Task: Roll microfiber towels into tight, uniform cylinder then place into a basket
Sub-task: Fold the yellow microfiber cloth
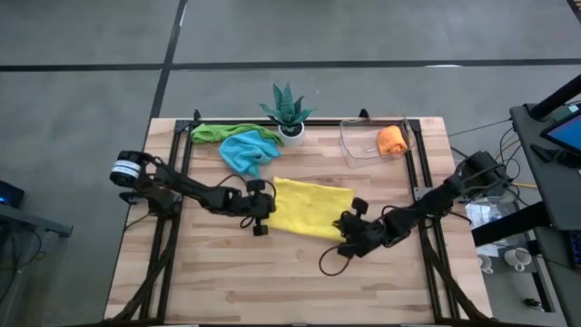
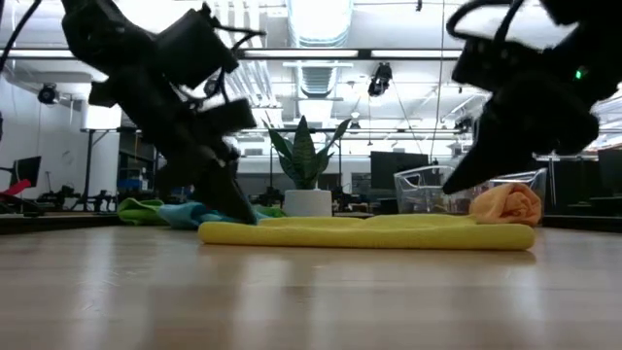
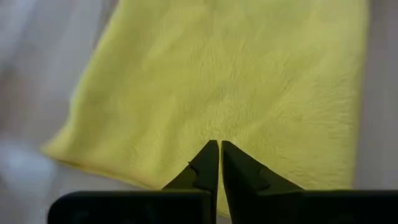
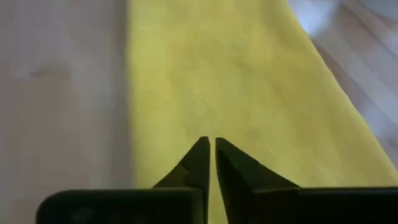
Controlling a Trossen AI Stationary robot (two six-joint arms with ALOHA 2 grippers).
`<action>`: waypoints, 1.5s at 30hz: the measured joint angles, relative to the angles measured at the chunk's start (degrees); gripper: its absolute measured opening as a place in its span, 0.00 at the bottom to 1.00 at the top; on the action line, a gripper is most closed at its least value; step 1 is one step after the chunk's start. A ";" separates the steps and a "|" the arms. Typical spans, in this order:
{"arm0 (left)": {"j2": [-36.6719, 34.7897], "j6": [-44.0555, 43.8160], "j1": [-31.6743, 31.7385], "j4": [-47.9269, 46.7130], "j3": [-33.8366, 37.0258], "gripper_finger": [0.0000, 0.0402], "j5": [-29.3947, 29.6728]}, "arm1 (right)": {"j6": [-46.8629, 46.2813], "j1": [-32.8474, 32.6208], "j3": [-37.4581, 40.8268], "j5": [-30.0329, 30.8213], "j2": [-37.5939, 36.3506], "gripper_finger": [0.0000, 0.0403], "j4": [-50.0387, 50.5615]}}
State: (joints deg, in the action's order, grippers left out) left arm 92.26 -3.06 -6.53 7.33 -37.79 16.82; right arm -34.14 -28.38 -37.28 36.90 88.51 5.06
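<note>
Towel, yellow, flat on table

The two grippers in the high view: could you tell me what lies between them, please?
The yellow towel lies flat between the left gripper and the right gripper, one at each end; the high view shows it.

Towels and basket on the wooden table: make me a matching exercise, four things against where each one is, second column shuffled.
Things:
1. yellow microfiber towel
2. orange rolled towel
3. light blue towel
4. green towel

Places:
A. inside the clear plastic basket
B. crumpled left of the potted plant
C. flat between both grippers
D. at the table's far left edge

Pairs: 1-C, 2-A, 3-B, 4-D
</note>
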 joint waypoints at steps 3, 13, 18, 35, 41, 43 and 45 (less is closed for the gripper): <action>1.58 -3.87 -1.14 -0.38 0.91 0.00 0.12 | -3.21 0.65 1.70 0.09 0.54 0.03 0.05; 4.49 -16.09 -8.57 3.58 0.54 0.00 0.47 | -7.11 0.88 2.95 -11.95 4.04 0.02 -1.92; 4.42 -21.12 -13.67 2.95 -0.04 0.00 -0.27 | -8.83 -0.70 2.73 -14.83 5.46 0.02 -2.96; -5.38 -20.88 -17.17 -6.73 -0.39 0.00 12.42 | -9.14 -3.37 2.78 -18.11 2.91 0.02 -2.19; -8.51 -12.06 -11.71 -2.94 -0.21 0.00 14.68 | -8.97 -3.37 2.78 -17.82 2.91 0.02 -2.25; -7.07 -8.60 -8.22 0.97 -0.21 0.00 11.79 | -8.97 -3.37 2.78 -17.81 2.91 0.02 -2.30; -4.61 -6.17 -4.68 5.26 -0.10 0.00 7.15 | -8.97 -3.37 2.78 -17.76 2.91 0.02 -2.32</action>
State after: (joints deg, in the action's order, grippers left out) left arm 87.65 -9.23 -11.21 12.60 -37.89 23.97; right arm -43.11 -31.75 -34.50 19.14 91.42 2.74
